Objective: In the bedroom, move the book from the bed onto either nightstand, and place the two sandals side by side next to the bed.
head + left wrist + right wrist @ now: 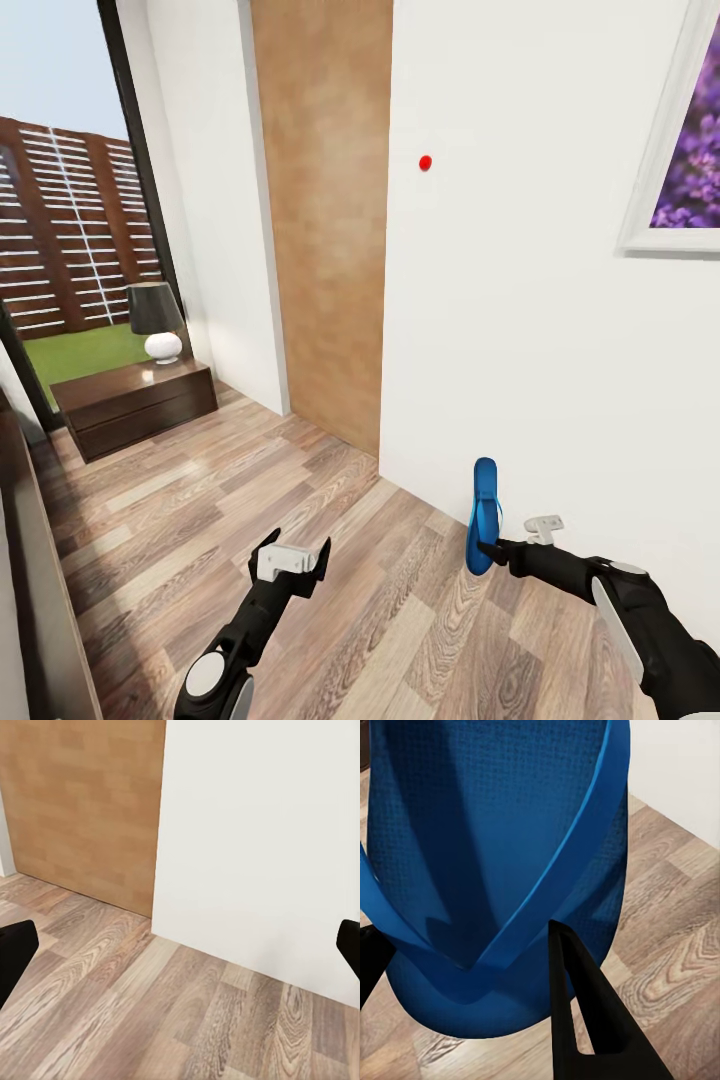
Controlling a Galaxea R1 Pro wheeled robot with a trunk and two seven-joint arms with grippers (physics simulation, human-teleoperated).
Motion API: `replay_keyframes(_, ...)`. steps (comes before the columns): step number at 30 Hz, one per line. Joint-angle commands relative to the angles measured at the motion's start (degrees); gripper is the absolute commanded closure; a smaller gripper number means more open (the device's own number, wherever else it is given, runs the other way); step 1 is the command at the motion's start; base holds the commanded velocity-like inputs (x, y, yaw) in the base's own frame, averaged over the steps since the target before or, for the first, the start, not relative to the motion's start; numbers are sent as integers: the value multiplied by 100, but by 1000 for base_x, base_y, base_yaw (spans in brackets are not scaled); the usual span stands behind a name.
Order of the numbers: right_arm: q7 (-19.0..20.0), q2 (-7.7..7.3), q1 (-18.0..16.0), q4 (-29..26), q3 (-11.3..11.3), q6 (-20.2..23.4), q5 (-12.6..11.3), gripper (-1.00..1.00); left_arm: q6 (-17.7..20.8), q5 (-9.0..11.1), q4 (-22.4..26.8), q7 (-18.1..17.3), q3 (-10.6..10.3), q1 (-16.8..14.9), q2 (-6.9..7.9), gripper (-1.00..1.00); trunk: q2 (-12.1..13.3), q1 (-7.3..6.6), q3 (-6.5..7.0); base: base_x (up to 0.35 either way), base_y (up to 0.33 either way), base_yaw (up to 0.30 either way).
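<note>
One bright blue sandal [484,515] hangs upright above the wood floor near the white wall, with my right gripper [490,548] shut on its lower end. In the right wrist view the sandal's sole and straps [495,832] sit between the black fingers [585,1020]. My left gripper [295,555] hovers over the floor, open and empty, its fingertips [15,952] spread wide. The nightstand [135,405] with its black-shaded lamp [155,318] stands at the far left by the window. The book and the other sandal are out of view.
A brown door [325,220] is set in the white wall ahead, with a small red dot [425,162] beside it. The lavender picture [685,150] hangs at the upper right. A dark brown wooden edge [40,590] runs along the left side.
</note>
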State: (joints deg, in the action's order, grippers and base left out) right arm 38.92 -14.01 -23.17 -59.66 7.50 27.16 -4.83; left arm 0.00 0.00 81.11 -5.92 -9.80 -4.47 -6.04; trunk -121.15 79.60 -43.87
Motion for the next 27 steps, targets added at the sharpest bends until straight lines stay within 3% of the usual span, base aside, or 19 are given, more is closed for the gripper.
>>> replay_keyframes(1,2,1,-3,-2,6,52,-54,100,-3,0,2,-21,5,-2,-3,-100,-3,-1,-6,0,0,0)
replay_keyframes(11,2,3,-3,-2,6,52,-54,100,-6,0,2,-15,-4,-1,-5,-100,-3,-1,-6,0,-127,0)
replay_keyframes(27,2,3,-3,-2,6,52,-46,100,-9,0,2,-15,-4,-1,-3,-100,-3,-1,-6,0,-8,-21)
